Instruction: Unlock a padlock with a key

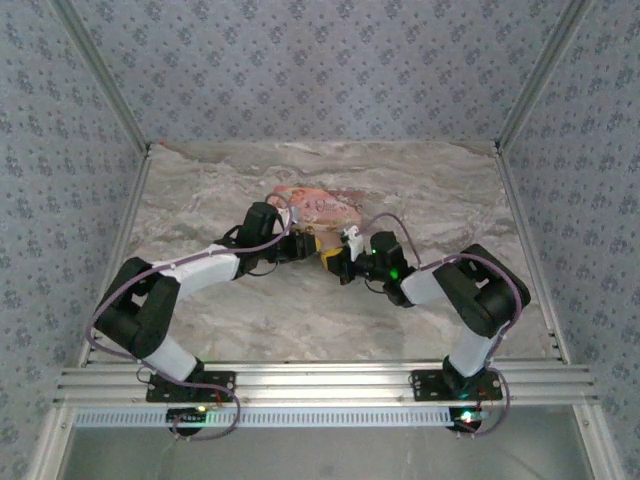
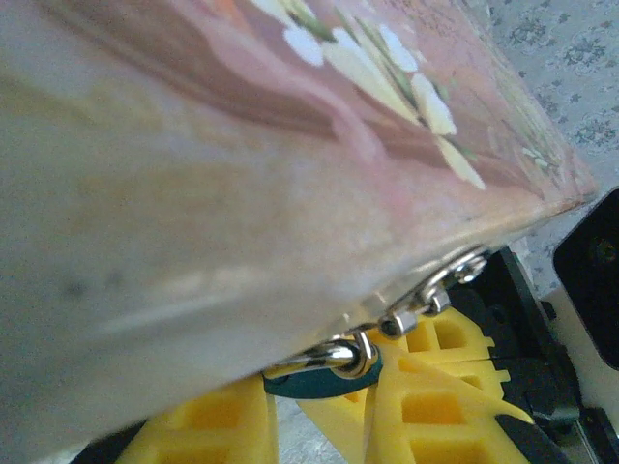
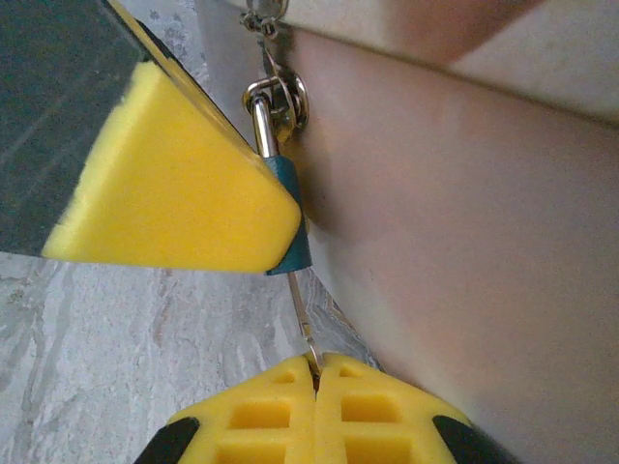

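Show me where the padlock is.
Right wrist view, centre: the padlock hooks the pink box's metal latch, the left gripper gripping it, the right gripper's key below.

The table (image 1: 420, 180) has a marble-pattern surface with grey, white and beige veining. Three walls enclose it: back wall (image 1: 320, 60), left wall (image 1: 50, 200) and right wall (image 1: 590, 200). All carry a blue-grey covering with a small repeating floral print. A bare metal post (image 1: 100, 75) runs along the left rear corner joint, and a second post (image 1: 545, 75) along the right. A grooved aluminium rail (image 1: 320, 385) spans the near table edge. Illumination is even and diffuse; shadows on the surface are soft.
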